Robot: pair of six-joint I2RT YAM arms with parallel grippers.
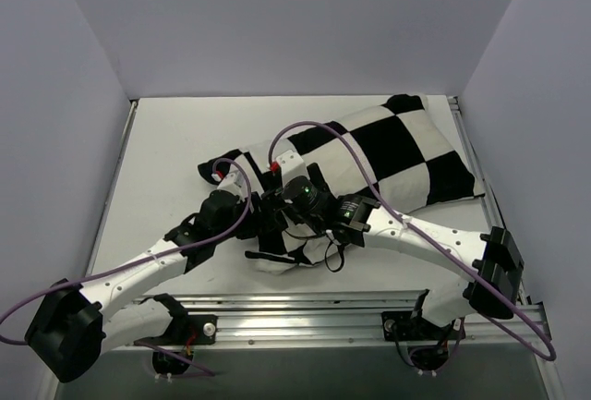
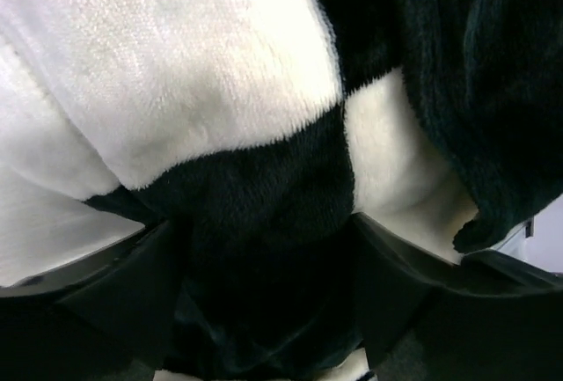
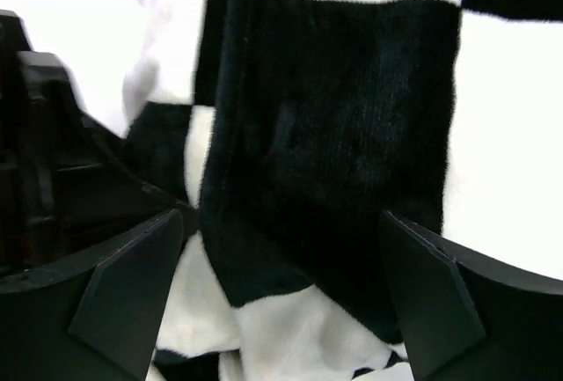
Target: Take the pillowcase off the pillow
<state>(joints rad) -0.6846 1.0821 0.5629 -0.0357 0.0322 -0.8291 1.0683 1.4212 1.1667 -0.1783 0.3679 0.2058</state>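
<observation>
The black and white checked pillowcase lies slanted from the far right of the table toward the middle, plump and filled. Its near left end is bunched up between both grippers. The plain white pillow is hidden inside it. My left gripper is closing on a bunch of the pillowcase, and black fabric fills the gap between its fingers. My right gripper is open with its fingers wide apart. It hovers over a black square of the pillowcase, close to the left gripper.
The white table is enclosed by pale walls on the left, back and right. An aluminium rail runs along the near edge by the arm bases. Purple cables loop above the grippers.
</observation>
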